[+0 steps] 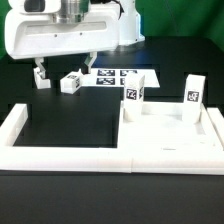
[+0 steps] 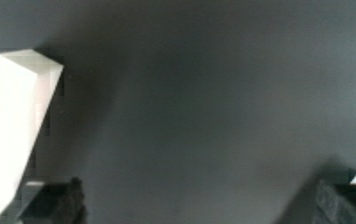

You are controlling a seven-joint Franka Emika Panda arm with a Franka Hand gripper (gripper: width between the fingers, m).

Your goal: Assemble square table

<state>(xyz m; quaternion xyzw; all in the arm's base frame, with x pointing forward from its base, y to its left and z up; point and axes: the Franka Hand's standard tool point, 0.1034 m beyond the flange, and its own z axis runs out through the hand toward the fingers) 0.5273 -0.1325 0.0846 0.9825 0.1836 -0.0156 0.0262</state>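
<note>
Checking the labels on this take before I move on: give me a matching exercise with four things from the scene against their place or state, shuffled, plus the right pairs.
Things:
1. claw
2. square tabletop
3. marker board
4. leg block farthest to the exterior view's right

Places or states:
A. lies flat in a corner of the border wall, on the exterior view's right
B. stands upright, tag toward the camera
C. open, holding nothing
D. thin sheet carrying several printed tags

Pairs: 1-C, 2-A, 3-D, 4-B.
</note>
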